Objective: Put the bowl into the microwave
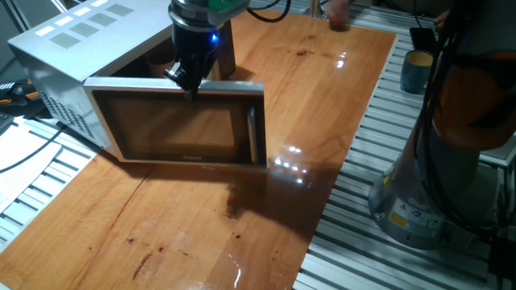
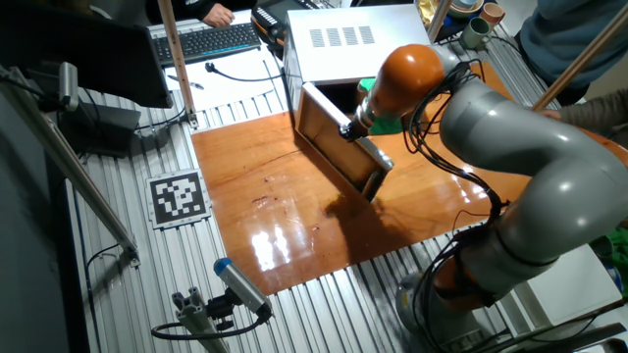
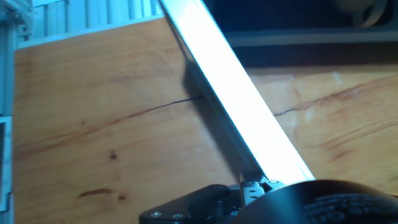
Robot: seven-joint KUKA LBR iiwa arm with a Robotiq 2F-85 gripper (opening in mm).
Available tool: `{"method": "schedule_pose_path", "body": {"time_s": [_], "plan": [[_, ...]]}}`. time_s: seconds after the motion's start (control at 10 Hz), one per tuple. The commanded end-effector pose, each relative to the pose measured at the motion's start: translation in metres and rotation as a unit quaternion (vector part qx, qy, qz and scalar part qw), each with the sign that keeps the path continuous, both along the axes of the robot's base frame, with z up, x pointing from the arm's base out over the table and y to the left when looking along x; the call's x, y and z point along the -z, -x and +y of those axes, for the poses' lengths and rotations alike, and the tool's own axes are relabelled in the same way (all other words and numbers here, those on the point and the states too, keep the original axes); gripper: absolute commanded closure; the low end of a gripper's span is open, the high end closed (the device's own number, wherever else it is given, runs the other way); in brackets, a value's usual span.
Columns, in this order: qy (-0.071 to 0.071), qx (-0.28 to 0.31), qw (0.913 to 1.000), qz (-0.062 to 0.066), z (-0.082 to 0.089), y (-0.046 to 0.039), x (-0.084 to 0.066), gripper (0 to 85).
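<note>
Hand view, bowl (image 3: 364,11): only a cream curved edge shows, beyond the claw, in the dark opening of the microwave; it seems to sit inside the cavity, well apart from the claw.
One fixed view, microwave (image 1: 72,40): silver-white box with vent slots on top, standing on the counter behind the claw.
Door (image 1: 181,125): swung out from the body, dark glass facing away from the cavity, directly under the claw.
Handle (image 1: 252,133): vertical bar at the door's free end, below and to one side of the claw.
Claw (image 1: 191,80): at the door's top edge, pointing down; whether its fingers are apart or together cannot be told.
Counter (image 1: 322,80): glossy wood, spreading out beneath the claw.
Other fixed view, arm (image 2: 510,137): grey with orange joints, arching above the claw.
</note>
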State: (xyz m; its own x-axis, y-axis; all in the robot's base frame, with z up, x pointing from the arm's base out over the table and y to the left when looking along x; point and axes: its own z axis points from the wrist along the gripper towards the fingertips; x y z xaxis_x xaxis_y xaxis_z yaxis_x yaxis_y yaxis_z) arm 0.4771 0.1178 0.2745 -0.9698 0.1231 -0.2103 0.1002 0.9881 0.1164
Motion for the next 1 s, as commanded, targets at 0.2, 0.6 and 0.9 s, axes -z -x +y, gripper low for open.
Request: {"method": "schedule_pose_path", "body": {"time_s": [0.2, 0.6, 0.9], "plan": [[0.001, -0.009, 0.9999, 0.011, -0.0084, -0.0009, 0.0019, 85.0], [0.000, 0.013, 0.9994, 0.031, -0.0050, 0.0019, 0.0000, 85.0], [-0.025, 0.092, 0.9949, 0.031, -0.0050, 0.0019, 0.0000, 85.0]]}}
